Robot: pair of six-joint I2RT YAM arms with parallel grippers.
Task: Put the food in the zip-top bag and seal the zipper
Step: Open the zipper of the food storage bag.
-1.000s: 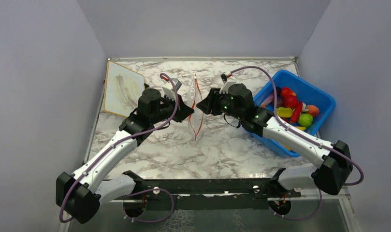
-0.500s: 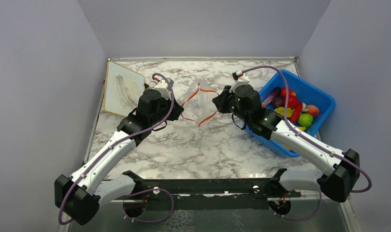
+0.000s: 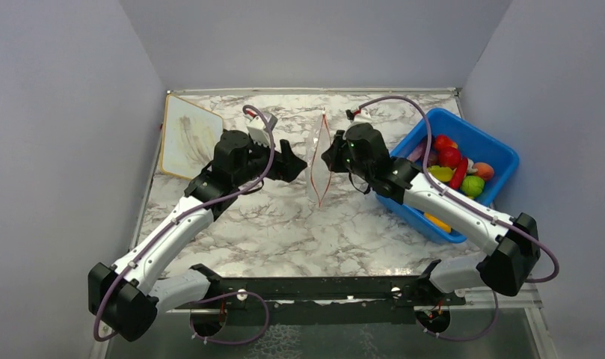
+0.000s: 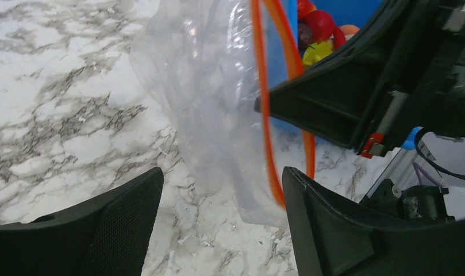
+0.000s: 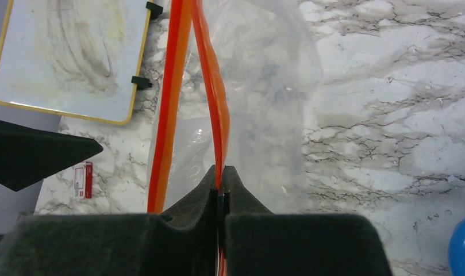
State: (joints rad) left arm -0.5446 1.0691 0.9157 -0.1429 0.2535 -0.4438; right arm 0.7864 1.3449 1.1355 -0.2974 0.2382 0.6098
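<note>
Currently the right pincer [image 5: 220, 178] pinches one lip of the zipper [image 5: 215, 109], the zip-top bag [image 4: 207, 103] hanging over mid-bench toward the far edge; the left pincer [image 4: 221, 175], spread beside it, should grip the other lip squarely to open the mouth.

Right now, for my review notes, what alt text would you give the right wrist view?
The right pincer is shut on one strip of the orange-red zipper of the clear zip-top bag, the other strip standing apart to its left, over a marble table. A yellow-framed whiteboard lies at upper left.
</note>
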